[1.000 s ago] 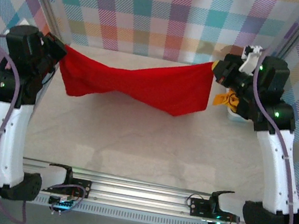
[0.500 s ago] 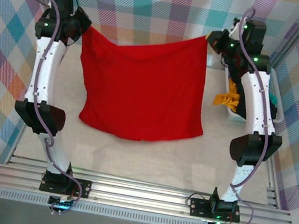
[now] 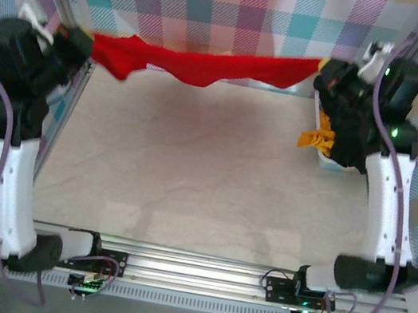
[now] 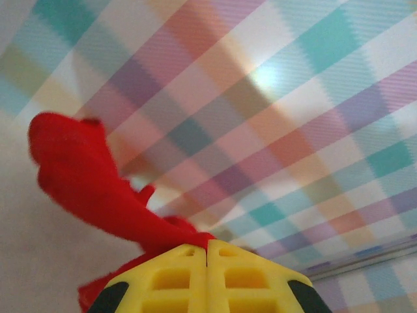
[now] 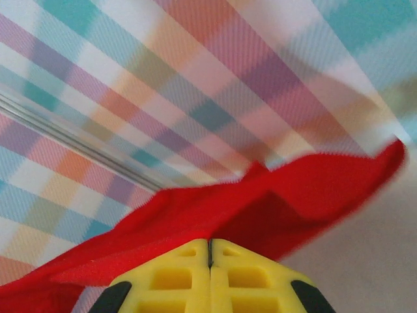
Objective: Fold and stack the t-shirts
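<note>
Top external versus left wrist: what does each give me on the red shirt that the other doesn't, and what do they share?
Top external: the red t-shirt stretched between the left gripper and right gripper over the far side of the table, plus an orange-yellow shirt at the basket beside the right arm. Left wrist: a close look at the yellow fingers pressed together, red cloth bunched at their tips. Shared: the red t-shirt and the plaid backdrop.
</note>
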Robot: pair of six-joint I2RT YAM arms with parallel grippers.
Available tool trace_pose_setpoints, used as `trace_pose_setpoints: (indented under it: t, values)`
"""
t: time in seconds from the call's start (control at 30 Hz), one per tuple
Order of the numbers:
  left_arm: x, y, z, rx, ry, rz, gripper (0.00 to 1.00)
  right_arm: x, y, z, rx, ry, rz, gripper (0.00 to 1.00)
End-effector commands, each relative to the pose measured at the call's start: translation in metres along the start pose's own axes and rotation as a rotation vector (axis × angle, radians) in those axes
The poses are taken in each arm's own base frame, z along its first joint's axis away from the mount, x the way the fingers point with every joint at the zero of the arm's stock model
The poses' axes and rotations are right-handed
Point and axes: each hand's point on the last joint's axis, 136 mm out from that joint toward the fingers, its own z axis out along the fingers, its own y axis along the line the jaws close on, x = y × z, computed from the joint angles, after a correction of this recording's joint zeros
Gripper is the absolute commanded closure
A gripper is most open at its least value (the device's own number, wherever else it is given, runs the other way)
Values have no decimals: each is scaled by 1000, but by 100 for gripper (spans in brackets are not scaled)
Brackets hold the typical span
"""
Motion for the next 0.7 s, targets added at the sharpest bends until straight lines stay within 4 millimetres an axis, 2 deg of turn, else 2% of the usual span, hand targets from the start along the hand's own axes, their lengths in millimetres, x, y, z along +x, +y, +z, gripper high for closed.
trace_pose_setpoints:
  t: [0.0, 0.03, 0.07, 0.1, 0.13, 0.2, 0.33, 0.47, 0.57, 0.6, 0.67]
  values:
    - [69, 89, 10, -219, 143, -108, 93, 63, -71, -9, 177, 62, 71, 100]
    - [89, 109, 10, -267, 178, -111, 78, 86, -90, -13, 215, 92, 102, 88]
    - [111, 135, 10, -337, 217, -130, 63, 109, -110, -15, 251, 126, 130, 67]
    - [130, 157, 13, -377, 250, -158, 56, 131, -132, -16, 304, 168, 155, 53]
    - [144, 173, 16, -405, 270, -178, 52, 147, -149, -18, 352, 199, 181, 47]
    - [162, 204, 21, -491, 288, -204, 42, 173, -176, -19, 427, 245, 226, 43]
    - [166, 230, 39, -607, 314, -134, 41, 190, -199, -10, 500, 280, 254, 42]
    - [174, 243, 77, -634, 385, -99, 48, 200, -200, 18, 512, 355, 190, 46]
    - [200, 261, 103, -673, 469, -150, 68, 215, -202, 45, 526, 434, 153, 47]
    - [212, 270, 108, -695, 499, -171, 70, 222, -206, 54, 532, 456, 153, 48]
    - [236, 288, 107, -747, 546, -203, 68, 232, -218, 66, 555, 487, 168, 47]
